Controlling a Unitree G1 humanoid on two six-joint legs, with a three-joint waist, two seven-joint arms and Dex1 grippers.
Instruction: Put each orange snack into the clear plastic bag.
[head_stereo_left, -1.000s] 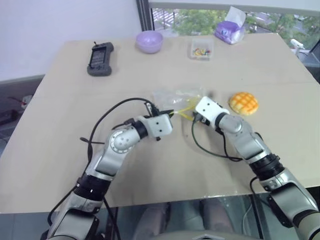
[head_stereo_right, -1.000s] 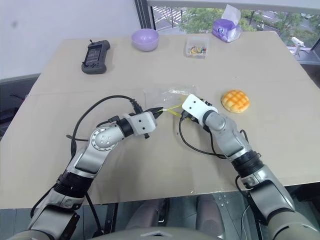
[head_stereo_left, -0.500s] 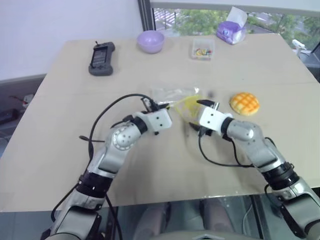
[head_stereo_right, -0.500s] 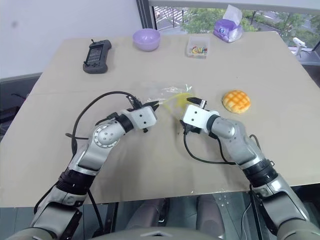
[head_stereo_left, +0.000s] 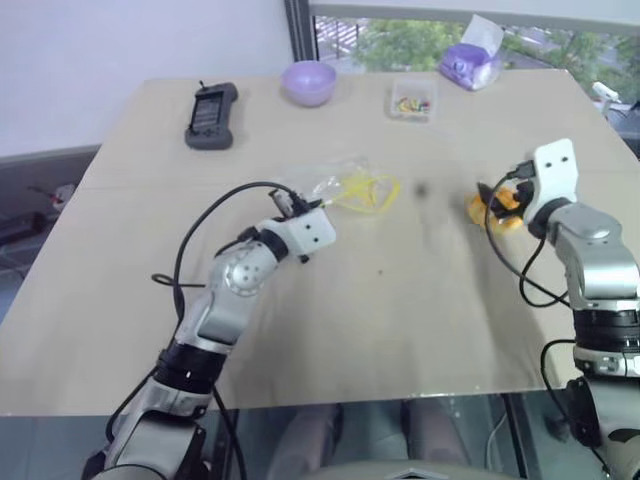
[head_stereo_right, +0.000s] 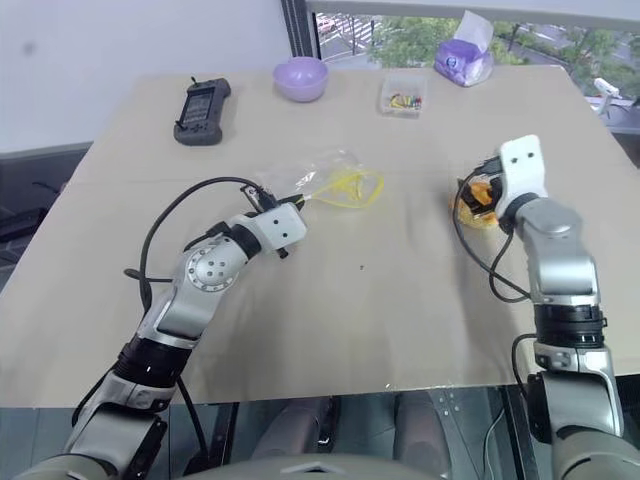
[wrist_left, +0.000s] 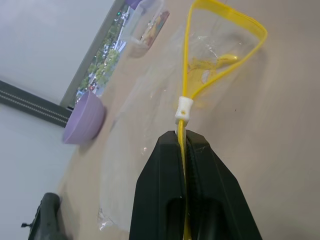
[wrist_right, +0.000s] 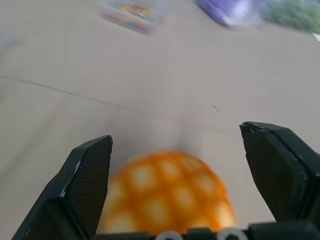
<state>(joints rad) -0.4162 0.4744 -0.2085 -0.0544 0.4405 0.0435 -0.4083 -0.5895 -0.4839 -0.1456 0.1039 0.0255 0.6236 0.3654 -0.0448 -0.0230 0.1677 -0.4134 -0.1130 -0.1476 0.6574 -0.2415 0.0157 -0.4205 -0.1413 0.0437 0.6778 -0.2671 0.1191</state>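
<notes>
Across the wide tan table (head_stereo_left: 420, 330), both arms reach forward over the surface. Clamped between the tightly closed fingers of the left gripper (wrist_left: 184, 145) is the yellow strip of the clear plastic bag (head_stereo_left: 345, 185); the bag lies on the table just ahead of that gripper, its yellow edge pulled into an open loop and its crinkly film spread flat beyond the fingertips. Well off to that gripper's right, the right gripper (wrist_right: 182, 165) stands with its two black fingers spread wide apart, grasping nothing. Directly in front of it, between the two fingers in the right wrist view, sits the orange snack (wrist_right: 167, 192), a round golden bun with a criss-cross top, resting on the table; whether either finger touches it cannot be told. From the head views the bun (head_stereo_right: 478, 198) is partly hidden behind the right wrist.

Farther ahead of the left gripper, near the table's far edge, lie a black handheld device (head_stereo_left: 211, 115) and a lilac bowl (head_stereo_left: 308, 82). Farther ahead of the right gripper stand a purple tissue pack (head_stereo_left: 470, 62) and, nearer the bag's side, a small clear box of colourful bits (head_stereo_left: 412, 100).
</notes>
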